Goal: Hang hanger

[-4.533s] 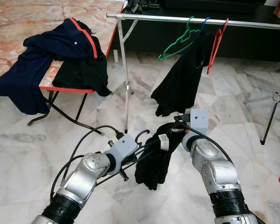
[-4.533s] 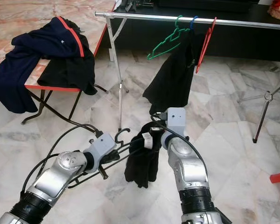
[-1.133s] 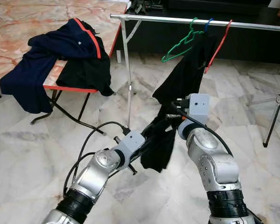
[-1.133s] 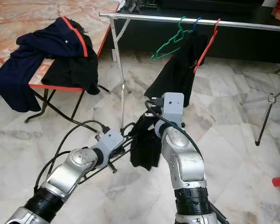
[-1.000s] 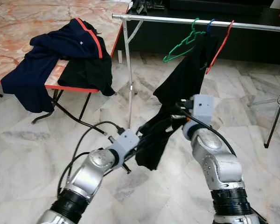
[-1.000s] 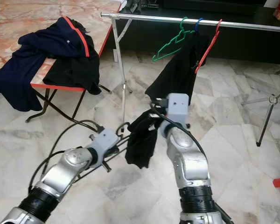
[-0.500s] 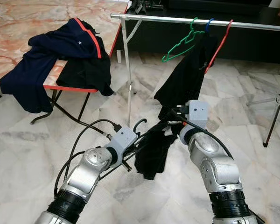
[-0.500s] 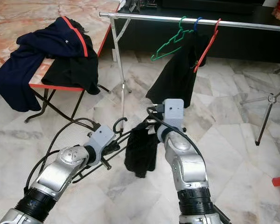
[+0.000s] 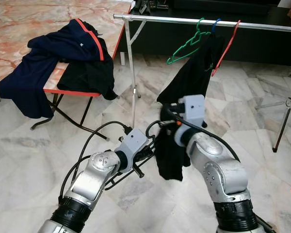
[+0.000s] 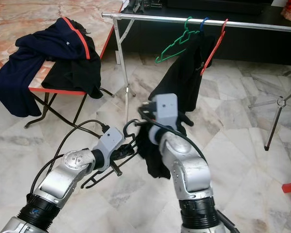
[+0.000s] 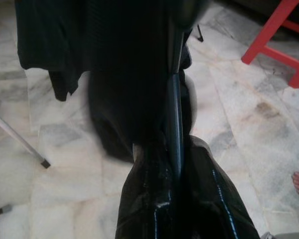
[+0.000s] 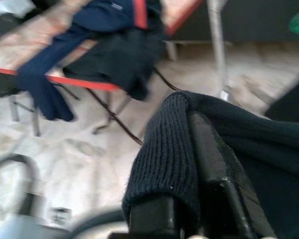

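Observation:
A black wire hanger [image 9: 151, 127] is held low over the floor, and my left gripper [image 9: 144, 151] is shut on it; in the left wrist view its wire [image 11: 174, 99] runs out from between the fingers [image 11: 154, 194]. My right gripper [image 9: 169, 127] is shut on the collar of a black knit garment [image 9: 170, 158], right beside the hanger's hook. The garment hangs down below both grippers. In the right wrist view the knit edge [image 12: 164, 149] wraps over one finger [image 12: 214, 169]. The metal clothes rail [image 9: 184, 20] runs across the back.
On the rail hang a green hanger [image 9: 184, 46], a red hanger [image 9: 225, 46] and a black garment [image 9: 194, 77]. At the left, a marble-topped folding table [image 9: 19, 19] carries a navy jacket [image 9: 48, 58]. A stand's legs [image 9: 286, 111] rise at the right.
My right gripper has moved left and up with the garment's collar, close to the hanger's hook. The left gripper with the hanger has shifted slightly right.

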`<state>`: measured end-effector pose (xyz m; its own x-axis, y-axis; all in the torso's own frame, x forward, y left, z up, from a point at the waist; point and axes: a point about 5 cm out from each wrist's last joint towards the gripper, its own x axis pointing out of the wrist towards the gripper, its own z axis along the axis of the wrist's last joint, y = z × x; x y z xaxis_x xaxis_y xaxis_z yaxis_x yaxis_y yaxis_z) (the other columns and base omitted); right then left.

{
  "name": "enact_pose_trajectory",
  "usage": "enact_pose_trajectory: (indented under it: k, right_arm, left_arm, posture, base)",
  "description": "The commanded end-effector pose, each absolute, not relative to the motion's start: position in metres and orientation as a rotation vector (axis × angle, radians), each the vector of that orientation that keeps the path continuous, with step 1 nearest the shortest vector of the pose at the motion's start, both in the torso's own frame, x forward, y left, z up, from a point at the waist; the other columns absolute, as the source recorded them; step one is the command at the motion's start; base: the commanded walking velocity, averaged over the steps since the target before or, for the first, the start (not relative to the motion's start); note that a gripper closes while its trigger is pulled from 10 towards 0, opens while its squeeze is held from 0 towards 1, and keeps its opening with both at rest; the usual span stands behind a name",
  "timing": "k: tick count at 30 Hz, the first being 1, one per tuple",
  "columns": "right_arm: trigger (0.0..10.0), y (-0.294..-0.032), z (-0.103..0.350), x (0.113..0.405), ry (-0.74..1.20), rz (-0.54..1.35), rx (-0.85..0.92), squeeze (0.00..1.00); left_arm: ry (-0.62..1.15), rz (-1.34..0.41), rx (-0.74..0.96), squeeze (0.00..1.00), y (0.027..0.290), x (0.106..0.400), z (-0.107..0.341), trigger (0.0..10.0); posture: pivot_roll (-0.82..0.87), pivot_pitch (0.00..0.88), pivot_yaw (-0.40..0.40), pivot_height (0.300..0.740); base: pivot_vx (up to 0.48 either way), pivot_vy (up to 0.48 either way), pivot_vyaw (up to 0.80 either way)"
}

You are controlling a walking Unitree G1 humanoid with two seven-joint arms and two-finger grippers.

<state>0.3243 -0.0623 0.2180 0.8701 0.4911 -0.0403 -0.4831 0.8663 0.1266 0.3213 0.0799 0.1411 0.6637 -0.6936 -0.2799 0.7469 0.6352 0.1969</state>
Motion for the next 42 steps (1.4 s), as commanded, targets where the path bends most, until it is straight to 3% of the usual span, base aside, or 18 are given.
enact_pose_trajectory:
  k: [1,6,9,13,18,22,24,31,38,42]
  right_arm:
    - [10.0,-0.064,0.225,0.326,0.036,0.496,0.11,0.0]
    - [10.0,-0.115,0.194,0.348,0.143,0.23,0.063,0.0]
    - [10.0,-0.131,0.177,0.349,0.196,0.187,-0.001,0.0]
    - [10.0,-0.135,0.172,0.346,0.218,0.178,-0.027,0.0]
    - [10.0,-0.122,0.175,0.341,0.208,0.234,0.007,0.0]
    - [10.0,-0.102,0.19,0.337,0.141,0.345,0.042,0.0]
    - [10.0,-0.079,0.214,0.328,0.087,0.434,0.104,0.0]
    - [10.0,-0.049,0.231,0.314,0.061,0.509,0.176,0.0]
    - [10.0,-0.037,0.231,0.306,0.073,0.6,0.161,0.0]
    - [10.0,-0.039,0.226,0.302,0.085,0.634,0.037,0.0]
  left_arm:
    - [0.178,-0.867,0.309,0.0,0.074,0.318,0.141,10.0]
    - [0.173,-0.85,0.313,0.0,0.078,0.318,0.142,10.0]
    - [0.167,-0.807,0.318,0.0,0.085,0.321,0.142,10.0]
    - [0.161,-0.769,0.311,0.0,0.089,0.324,0.143,10.0]
    - [0.156,-0.799,0.298,0.0,0.086,0.324,0.146,10.0]
    - [0.175,-0.842,0.304,0.0,0.082,0.319,0.142,10.0]
    - [0.188,-0.845,0.308,0.0,0.08,0.318,0.139,10.0]
    - [0.205,-0.833,0.315,0.0,0.079,0.319,0.136,10.0]
    - [0.21,-0.832,0.315,0.0,0.081,0.318,0.135,10.0]
    - [0.213,-0.829,0.313,0.0,0.081,0.318,0.135,10.0]
  posture:
    - [0.02,0.204,-0.038,0.74]
    - [0.02,0.204,-0.04,0.74]
    - [0.02,0.204,-0.042,0.74]
    - [0.03,0.206,-0.041,0.74]
    - [0.03,0.207,-0.035,0.74]
    - [0.03,0.208,-0.032,0.74]
    - [0.02,0.207,-0.031,0.74]
    - [0.02,0.203,-0.032,0.74]
    - [0.02,0.206,-0.035,0.74]
    - [0.02,0.209,-0.038,0.74]
  base:
    - [0.0,0.0,0.0]
    - [0.0,0.0,0.0]
    - [0.0,0.0,0.0]
    - [0.0,0.0,0.0]
    - [0.0,0.0,0.0]
    - [0.0,0.0,0.0]
    - [0.0,0.0,0.0]
    - [0.0,0.0,0.0]
    - [0.0,0.0,0.0]
    - [0.0,0.0,0.0]
